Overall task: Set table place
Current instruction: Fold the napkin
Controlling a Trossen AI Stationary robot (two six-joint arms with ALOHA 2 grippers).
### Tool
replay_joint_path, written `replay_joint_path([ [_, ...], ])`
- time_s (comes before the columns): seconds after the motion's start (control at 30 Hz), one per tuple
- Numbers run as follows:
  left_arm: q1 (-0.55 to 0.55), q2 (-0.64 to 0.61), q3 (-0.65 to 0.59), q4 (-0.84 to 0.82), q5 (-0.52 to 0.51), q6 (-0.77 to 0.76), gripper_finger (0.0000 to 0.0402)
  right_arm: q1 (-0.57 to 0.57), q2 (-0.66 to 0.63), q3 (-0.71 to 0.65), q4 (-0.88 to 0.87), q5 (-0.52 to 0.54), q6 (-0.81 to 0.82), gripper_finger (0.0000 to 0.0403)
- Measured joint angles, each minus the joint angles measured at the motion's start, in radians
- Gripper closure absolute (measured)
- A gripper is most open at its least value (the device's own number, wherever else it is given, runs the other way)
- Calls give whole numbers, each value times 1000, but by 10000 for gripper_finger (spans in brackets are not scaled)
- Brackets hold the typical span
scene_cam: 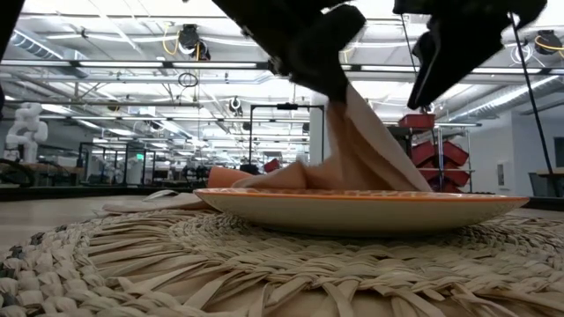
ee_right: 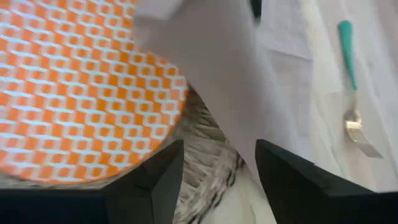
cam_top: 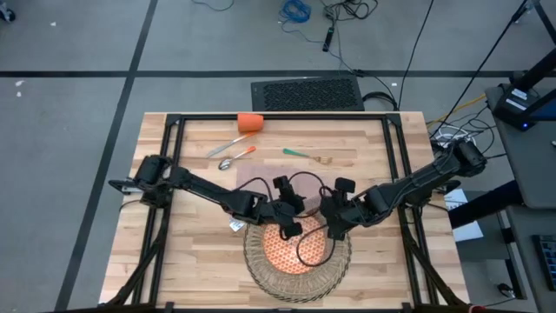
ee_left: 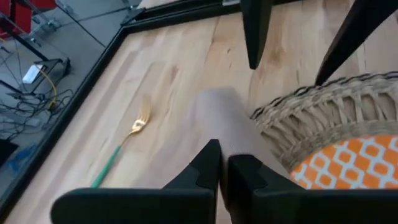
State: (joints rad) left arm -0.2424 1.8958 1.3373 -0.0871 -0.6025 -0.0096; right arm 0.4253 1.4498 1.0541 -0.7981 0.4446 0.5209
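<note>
rough woven wicker placemat (scene_cam: 176, 264), glossy plate (scene_cam: 370, 210), soft matt cloth napkin (scene_cam: 352, 158), smooth wooden table (cam_top: 200, 252).

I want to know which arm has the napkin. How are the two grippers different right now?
The left gripper has its fingers pinched shut on the beige napkin, lifting it above the orange-patterned plate; the right gripper has its fingers spread open and holds nothing. In the high view, the left gripper is over the plate's left edge and the right one over its right edge. Both are dark and hover over the woven placemat.

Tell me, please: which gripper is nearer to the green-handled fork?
Right. The right gripper sits over the plate's right side, below the green-handled fork. The left gripper, pinching the napkin, is farther left.
</note>
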Motion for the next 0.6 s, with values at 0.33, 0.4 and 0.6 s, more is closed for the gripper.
replay_joint_path([
  [0.33, -2, -144, 1, -199, 4, -10, 401, 42, 0, -168, 159, 102, 70, 223],
  [0.4, -2, -161, 1, -214, 8, -11, 401, 42, 0, -203, 209, 122, 69, 224],
  [0.6, -12, -169, 1, -271, 55, -15, 401, 37, 0, -268, 333, 188, 23, 224],
])
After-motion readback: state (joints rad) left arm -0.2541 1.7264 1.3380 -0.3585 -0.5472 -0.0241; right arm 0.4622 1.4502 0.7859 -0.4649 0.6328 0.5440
